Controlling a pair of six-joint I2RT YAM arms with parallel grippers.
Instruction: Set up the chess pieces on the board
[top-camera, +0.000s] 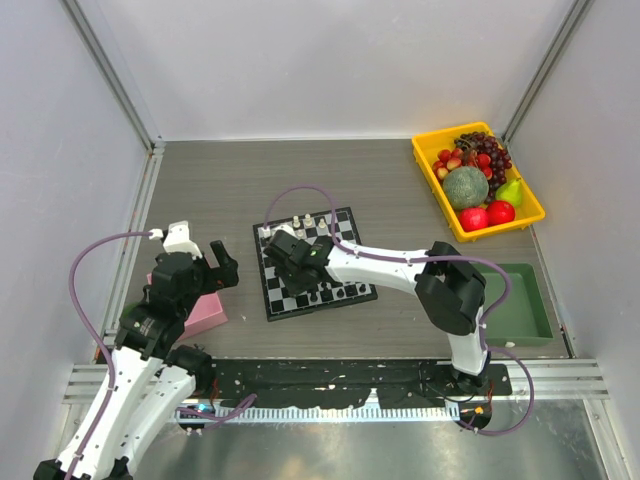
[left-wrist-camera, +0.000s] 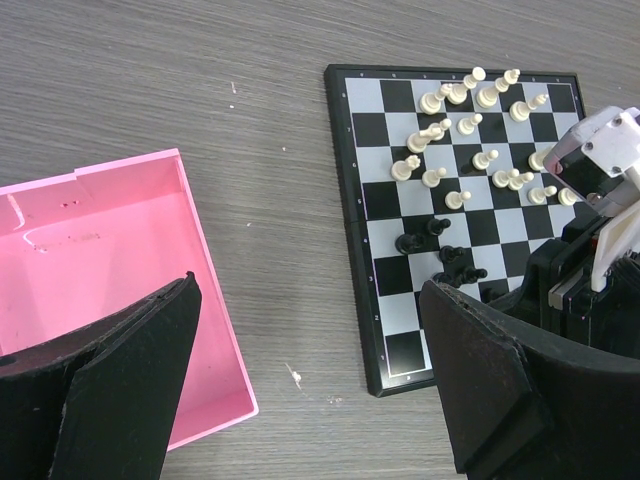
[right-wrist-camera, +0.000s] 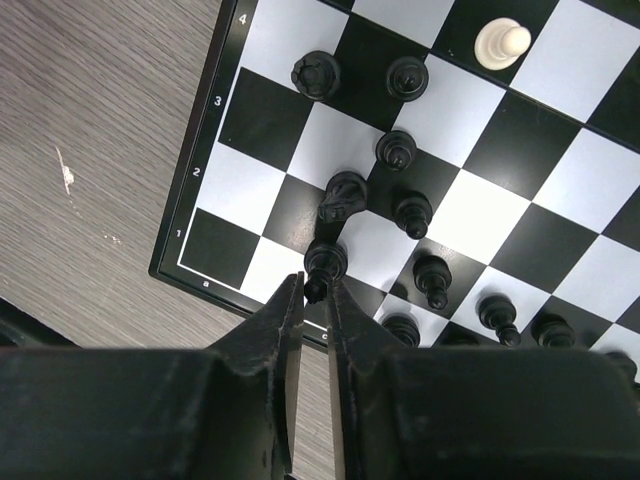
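The board (top-camera: 285, 300) lies mid-table, with white chess pieces (left-wrist-camera: 470, 125) on its far rows and black chess pieces (left-wrist-camera: 450, 265) nearer. My right gripper (right-wrist-camera: 314, 283) reaches over the board's near corner (right-wrist-camera: 215, 245). Its fingertips are pinched on the top of a black piece (right-wrist-camera: 324, 262) standing by the edge, beside a black knight (right-wrist-camera: 343, 195). Other black pieces stand around them, and one white piece (right-wrist-camera: 500, 42) is farther off. My left gripper (left-wrist-camera: 310, 290) hangs open over bare table between the pink box (left-wrist-camera: 100, 260) and the board (left-wrist-camera: 400, 350), holding nothing.
A yellow bin (top-camera: 425, 165) of fruit sits at the back right. A green tray (top-camera: 525, 305) rests by the right arm's base. The pink box (top-camera: 205, 315) lies left of the board, under the left arm. The right arm (left-wrist-camera: 600, 200) covers the board's right side.
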